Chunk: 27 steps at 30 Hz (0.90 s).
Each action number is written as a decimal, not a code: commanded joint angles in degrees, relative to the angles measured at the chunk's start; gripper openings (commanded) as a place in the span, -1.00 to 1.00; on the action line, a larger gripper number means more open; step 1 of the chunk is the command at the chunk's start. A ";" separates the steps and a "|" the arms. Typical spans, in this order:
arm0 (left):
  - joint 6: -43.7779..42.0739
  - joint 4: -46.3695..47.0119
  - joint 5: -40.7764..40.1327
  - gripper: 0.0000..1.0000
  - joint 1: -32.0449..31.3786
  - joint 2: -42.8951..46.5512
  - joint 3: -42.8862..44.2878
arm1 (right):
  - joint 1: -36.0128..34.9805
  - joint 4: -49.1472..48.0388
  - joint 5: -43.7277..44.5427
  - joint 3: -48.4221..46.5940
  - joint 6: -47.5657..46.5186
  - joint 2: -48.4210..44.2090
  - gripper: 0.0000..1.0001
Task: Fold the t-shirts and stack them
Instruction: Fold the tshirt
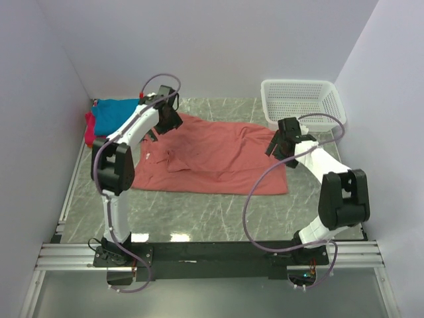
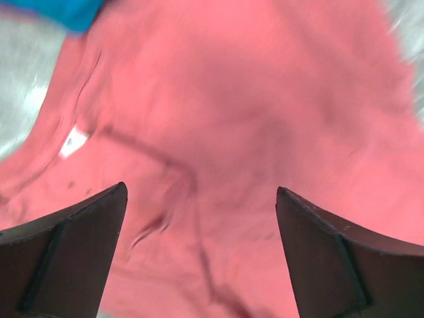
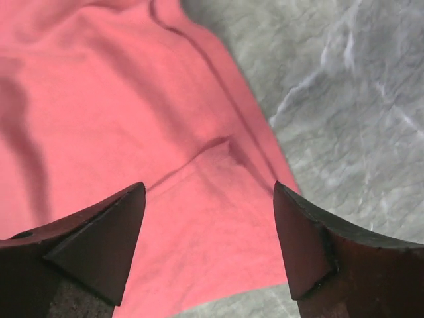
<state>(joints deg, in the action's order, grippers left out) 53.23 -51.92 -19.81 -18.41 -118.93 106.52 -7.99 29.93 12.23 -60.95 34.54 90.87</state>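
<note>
I have the salmon-red shirt (image 1: 212, 159) spread across the grey marbled counter (image 1: 199, 212). It is soft and rumpled, with creases near the collar. Both grippers hang over it with jaws apart, holding nothing: the left gripper (image 2: 199, 192) above the collar end, the right gripper (image 3: 209, 189) above a hem edge.

I judge the 1st fold is already made. Next, each gripper must pinch limp, thin cloth off the hard counter. The teal shirt (image 1: 116, 109) and pink shirt (image 1: 89, 129) lie folded and stacked in the far left corner.

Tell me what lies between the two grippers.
Only the spread salmon-red t-shirt lies between the left gripper and the right gripper; the top external view shows it.
</note>
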 commanded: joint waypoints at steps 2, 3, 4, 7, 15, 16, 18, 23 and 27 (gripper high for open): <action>0.64 6.10 7.14 0.99 -0.22 10.02 -16.72 | -0.62 -6.28 -9.19 6.26 -1.75 -9.37 0.75; 0.73 7.87 9.25 0.99 -0.31 11.34 -19.92 | -1.23 -7.42 -11.15 7.67 -2.28 -10.27 0.76; 0.56 9.63 11.27 0.99 -0.31 13.44 -22.82 | -1.76 -9.61 -12.04 8.90 -2.64 -10.88 0.77; -0.23 15.00 17.35 0.99 -1.18 15.04 -30.57 | -2.99 -11.29 -16.27 12.33 -3.25 -10.37 0.79; 0.20 18.96 18.05 0.99 -1.98 10.92 -30.41 | -4.05 -14.90 -18.74 15.77 -2.82 -6.59 0.80; 0.12 19.05 18.49 0.99 -1.98 9.96 -29.88 | -4.05 -14.90 -18.30 15.95 -2.99 -5.97 0.80; -0.15 19.57 18.85 0.99 -2.06 9.42 -28.65 | -4.05 -14.55 -17.68 16.12 -3.25 -5.18 0.80; -1.02 21.07 18.40 0.99 -2.06 6.97 -24.71 | -4.14 -14.20 -16.45 16.48 -3.61 -3.77 0.80; -0.85 24.23 20.34 0.99 -2.15 5.38 -21.98 | -4.05 -14.29 -16.01 16.56 -3.61 -3.86 0.80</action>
<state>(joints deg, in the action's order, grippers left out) 53.04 -32.47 -1.28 -20.45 -112.88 80.84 -11.86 17.06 -5.23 -44.66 31.81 86.35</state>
